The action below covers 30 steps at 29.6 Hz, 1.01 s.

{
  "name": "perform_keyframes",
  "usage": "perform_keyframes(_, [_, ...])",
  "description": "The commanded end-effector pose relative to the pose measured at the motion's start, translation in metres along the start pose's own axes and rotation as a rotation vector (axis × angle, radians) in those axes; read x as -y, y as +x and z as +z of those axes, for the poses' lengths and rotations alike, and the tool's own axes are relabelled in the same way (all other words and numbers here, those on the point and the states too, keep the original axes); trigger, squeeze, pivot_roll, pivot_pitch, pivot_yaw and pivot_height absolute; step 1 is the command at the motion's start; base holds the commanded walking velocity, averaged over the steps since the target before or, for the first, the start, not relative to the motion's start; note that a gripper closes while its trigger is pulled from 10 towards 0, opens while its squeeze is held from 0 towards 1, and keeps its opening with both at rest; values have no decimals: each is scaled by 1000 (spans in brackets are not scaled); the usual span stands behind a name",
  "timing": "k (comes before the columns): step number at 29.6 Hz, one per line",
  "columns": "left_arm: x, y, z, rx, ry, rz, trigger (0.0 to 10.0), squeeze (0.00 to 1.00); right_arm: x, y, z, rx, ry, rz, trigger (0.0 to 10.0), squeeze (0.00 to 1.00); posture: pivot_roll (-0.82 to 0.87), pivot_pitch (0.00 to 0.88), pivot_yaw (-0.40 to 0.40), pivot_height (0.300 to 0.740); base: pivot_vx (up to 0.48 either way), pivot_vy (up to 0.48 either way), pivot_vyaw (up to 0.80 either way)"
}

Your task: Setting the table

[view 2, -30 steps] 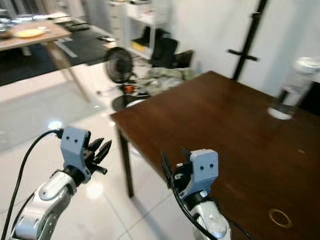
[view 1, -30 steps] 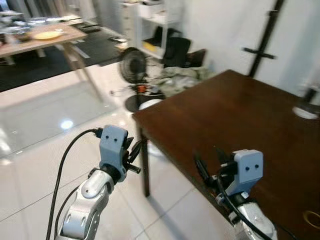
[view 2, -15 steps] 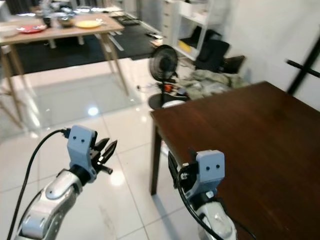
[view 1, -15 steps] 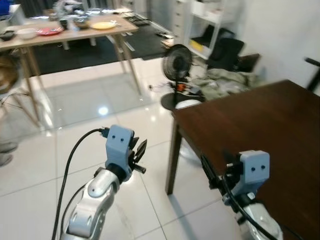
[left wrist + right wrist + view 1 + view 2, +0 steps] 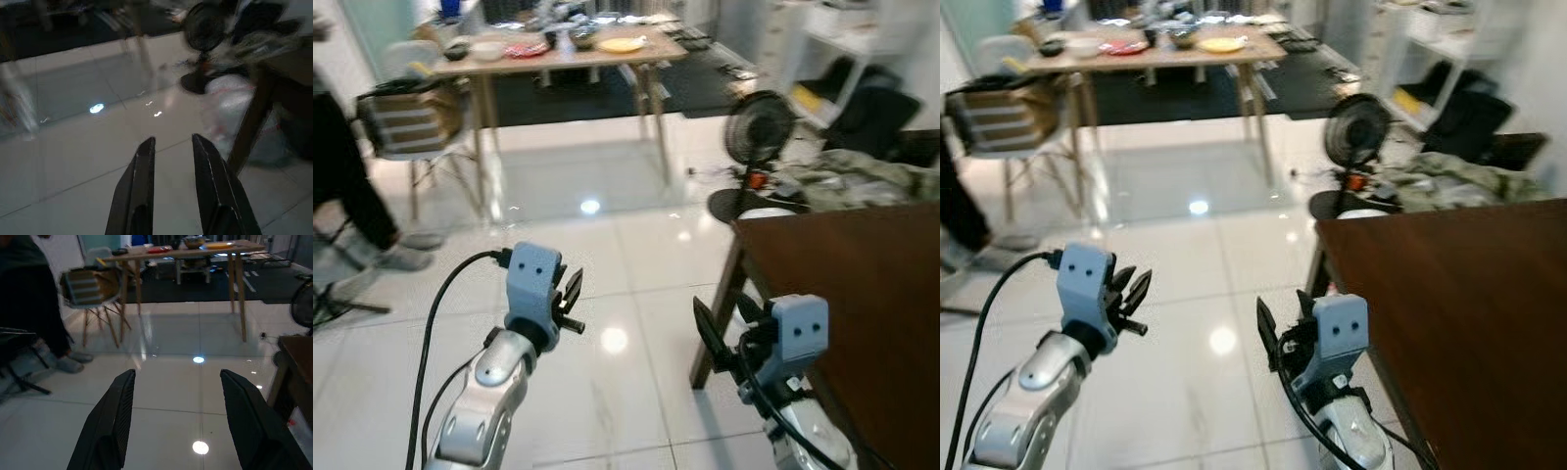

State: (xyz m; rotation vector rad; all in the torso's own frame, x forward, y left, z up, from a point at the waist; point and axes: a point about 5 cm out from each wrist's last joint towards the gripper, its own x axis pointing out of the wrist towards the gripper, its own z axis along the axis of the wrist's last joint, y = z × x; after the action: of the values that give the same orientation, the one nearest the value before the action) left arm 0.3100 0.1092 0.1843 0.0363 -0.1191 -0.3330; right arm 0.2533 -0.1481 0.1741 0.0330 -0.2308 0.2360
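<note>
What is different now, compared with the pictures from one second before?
The head camera has turned to the left: the dark table has slid to the right edge, and the light wooden table now shows whole, and a chair and a person's leg have come into view. The left gripper and the right gripper stay raised, open and empty.

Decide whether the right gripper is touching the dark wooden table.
Apart. The right wrist view shows the right gripper open over floor, with the dark table off to one side.

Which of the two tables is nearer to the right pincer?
The dark brown wooden table, right beside the right pincer. The light wooden table with dishes stands far across the floor.
</note>
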Motion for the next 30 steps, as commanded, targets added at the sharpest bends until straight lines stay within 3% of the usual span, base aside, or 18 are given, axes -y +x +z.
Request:
perform_keyframes(1, [-9, -2, -7, -24, 11, 52, 10000, 0, -4, 0, -1, -7, 11, 14, 10000, 0, -60, 73, 68, 740, 0, 0, 788])
perform_keyframes(5, [-14, 0, -9, -33, 32, 98, 10000, 0, -5, 0, -1, -5, 8, 17, 10000, 0, -60, 73, 68, 740, 222, 0, 778])
perform_keyframes(30, [-11, 5, -6, -12, 26, 94, 10000, 0, -5, 0, 0, 8, 24, -3, 10000, 0, -60, 75, 72, 740, 480, 0, 0])
